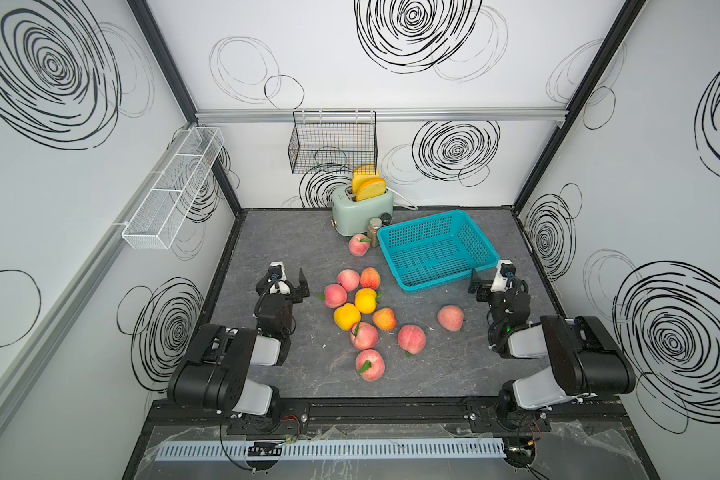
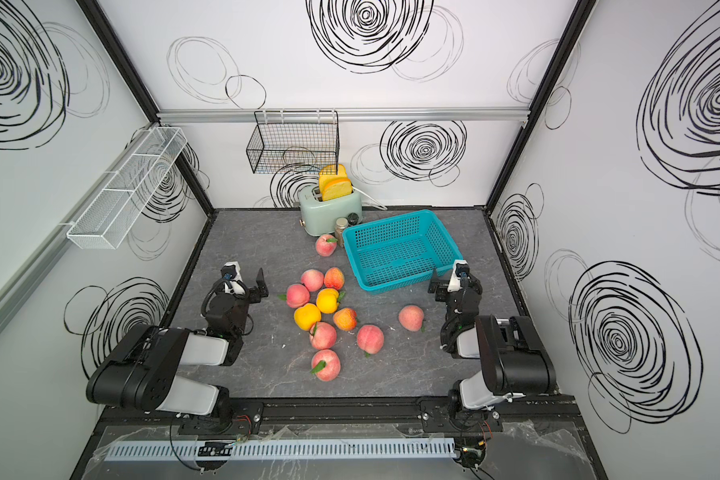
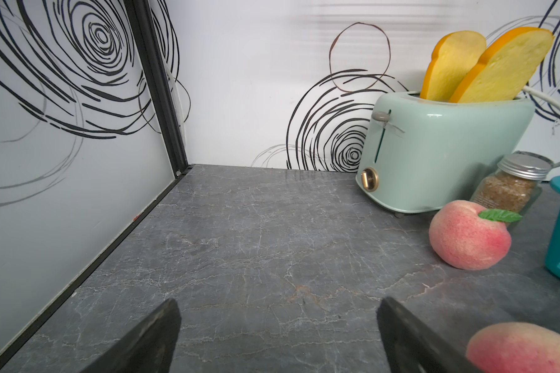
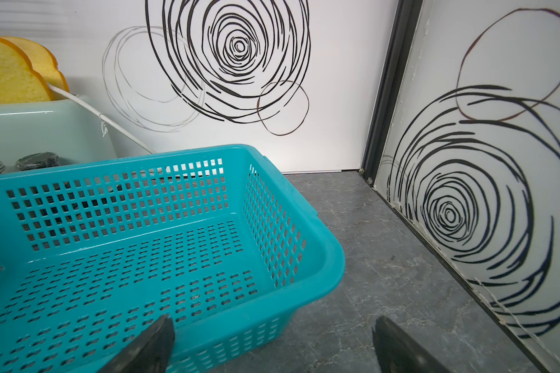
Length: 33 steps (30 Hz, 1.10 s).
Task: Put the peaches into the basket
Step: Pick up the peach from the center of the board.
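Grey marbled tabletop [image 1: 275, 241] lay beneath both claws; the left gripper [image 3: 277, 310] and right gripper [image 4: 274, 326] gaped wide, gripping nothing. Pink, orange and yellow leafy peaches [image 1: 365, 301] clustered mid-frame in both top views, the teal lattice basket [image 1: 391, 258] just upper right.

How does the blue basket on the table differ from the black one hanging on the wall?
The blue basket is perforated plastic; the black basket is thin wire grid. The blue basket sits on the table; the black basket hangs from a wall rail. Both are rectangular, open-topped and empty.
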Tool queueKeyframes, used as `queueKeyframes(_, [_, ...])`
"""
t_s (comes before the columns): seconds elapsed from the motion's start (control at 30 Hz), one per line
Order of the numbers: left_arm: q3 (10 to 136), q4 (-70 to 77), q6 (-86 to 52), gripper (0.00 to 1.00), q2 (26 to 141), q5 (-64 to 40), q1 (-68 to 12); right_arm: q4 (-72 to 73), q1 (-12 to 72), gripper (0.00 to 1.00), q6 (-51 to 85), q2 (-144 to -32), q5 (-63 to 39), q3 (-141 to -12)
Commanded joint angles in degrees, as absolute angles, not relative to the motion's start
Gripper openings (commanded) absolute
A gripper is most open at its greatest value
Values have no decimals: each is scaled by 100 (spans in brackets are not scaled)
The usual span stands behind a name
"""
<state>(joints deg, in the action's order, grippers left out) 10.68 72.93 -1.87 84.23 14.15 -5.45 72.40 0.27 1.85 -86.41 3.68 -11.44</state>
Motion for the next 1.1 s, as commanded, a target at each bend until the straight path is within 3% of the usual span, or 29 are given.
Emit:
queueKeyframes(0.0, [1172,7347,-79,98,8290,1409,-557,7110,60,99,-3,-8571,248,-1204])
queueKeyframes(0.13, [1580,6285,-35,98,7931,1374,-584,7069,101,99,-35,-8397,269,-1155])
queueKeyframes(0.23, [1730,5744,33,98,7715,1339,-698,6235,249,99,-121,-7950,484,-1375])
queueKeyframes(0.5, [1869,4649,-23,98,6886,2080,-1365,4226,578,99,181,-7126,729,-1940])
queueKeyframes(0.77, [2895,1862,-845,98,5411,3226,-2230,2566,1071,99,242,-6171,435,-2417])
queueKeyframes(1.07, [3742,-206,-1939,98,4882,2525,-2648,432,1443,99,784,-5251,256,-3263])
